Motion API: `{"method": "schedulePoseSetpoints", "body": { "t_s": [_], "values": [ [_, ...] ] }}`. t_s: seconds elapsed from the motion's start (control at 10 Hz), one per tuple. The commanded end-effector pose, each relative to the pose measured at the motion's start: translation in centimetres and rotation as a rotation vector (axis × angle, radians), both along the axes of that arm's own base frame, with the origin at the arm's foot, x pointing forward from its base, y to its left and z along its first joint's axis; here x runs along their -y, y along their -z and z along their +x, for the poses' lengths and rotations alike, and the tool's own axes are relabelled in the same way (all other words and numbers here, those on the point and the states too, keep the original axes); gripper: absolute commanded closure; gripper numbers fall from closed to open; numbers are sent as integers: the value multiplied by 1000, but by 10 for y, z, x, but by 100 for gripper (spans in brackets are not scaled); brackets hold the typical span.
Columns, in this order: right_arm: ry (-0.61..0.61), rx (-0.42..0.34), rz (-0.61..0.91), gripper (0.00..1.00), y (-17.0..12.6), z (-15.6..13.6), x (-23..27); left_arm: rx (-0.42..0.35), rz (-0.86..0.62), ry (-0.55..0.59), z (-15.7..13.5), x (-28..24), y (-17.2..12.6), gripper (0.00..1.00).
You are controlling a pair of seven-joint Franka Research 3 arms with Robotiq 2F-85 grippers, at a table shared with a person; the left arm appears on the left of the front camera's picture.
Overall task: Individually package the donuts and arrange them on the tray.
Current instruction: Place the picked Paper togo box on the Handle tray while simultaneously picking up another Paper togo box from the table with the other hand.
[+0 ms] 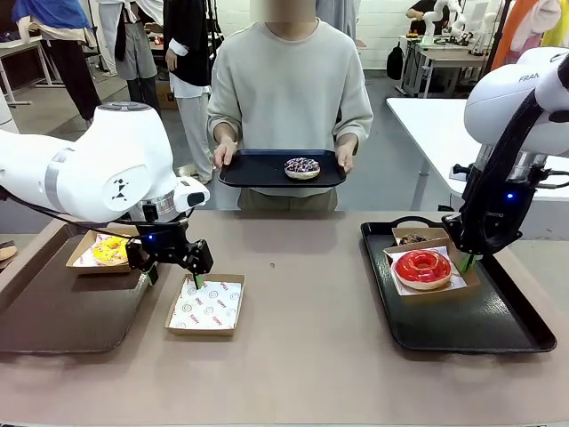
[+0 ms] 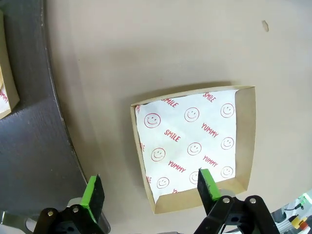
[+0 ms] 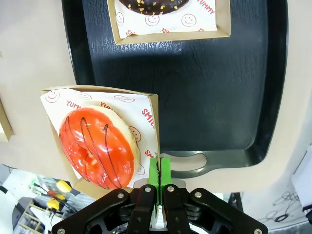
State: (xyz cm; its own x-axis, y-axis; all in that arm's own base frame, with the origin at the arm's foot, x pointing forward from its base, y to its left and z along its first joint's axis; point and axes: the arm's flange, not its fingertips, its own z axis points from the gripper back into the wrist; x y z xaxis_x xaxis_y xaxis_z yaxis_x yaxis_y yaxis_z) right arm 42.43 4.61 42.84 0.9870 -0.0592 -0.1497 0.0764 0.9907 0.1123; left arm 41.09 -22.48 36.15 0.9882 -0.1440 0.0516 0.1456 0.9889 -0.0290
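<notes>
My right gripper [image 1: 467, 261] [image 3: 159, 170] is shut on the side wall of a cardboard box [image 3: 146, 105] that holds the red donut [image 1: 422, 266] [image 3: 100, 146], over the black tray [image 1: 498, 329] [image 3: 219, 73]. Behind it on that tray sits a boxed dark chocolate donut [image 1: 412, 238] [image 3: 153, 5]. My left gripper [image 1: 175, 276] [image 2: 151, 190] hangs open astride the left wall of an empty paper-lined box [image 1: 206, 305] [image 2: 195, 146] on the table. The yellow donut [image 1: 109, 250] lies boxed on the brown tray [image 1: 53, 311]. The sprinkled donut [image 1: 302, 167] sits on a tray [image 1: 258, 169] the person holds.
The person stands at the far edge holding their tray with both hands [image 1: 224, 157]. The brown tray's dark rim [image 2: 53, 122] runs just beside the empty box. Bare tabletop [image 1: 311, 294] lies between the two trays.
</notes>
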Motion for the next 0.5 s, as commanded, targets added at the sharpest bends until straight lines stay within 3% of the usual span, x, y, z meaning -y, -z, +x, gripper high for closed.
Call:
{"method": "schedulePoseSetpoints", "body": {
  "t_s": [0.0,0.4],
  "values": [
    [7,3,-2,99,-2,-1,-2,3,-2,-2,3,0,-3,0],
    [7,3,-2,99,-2,-1,-2,3,-2,-2,3,0,-3,0]
  ]
}}
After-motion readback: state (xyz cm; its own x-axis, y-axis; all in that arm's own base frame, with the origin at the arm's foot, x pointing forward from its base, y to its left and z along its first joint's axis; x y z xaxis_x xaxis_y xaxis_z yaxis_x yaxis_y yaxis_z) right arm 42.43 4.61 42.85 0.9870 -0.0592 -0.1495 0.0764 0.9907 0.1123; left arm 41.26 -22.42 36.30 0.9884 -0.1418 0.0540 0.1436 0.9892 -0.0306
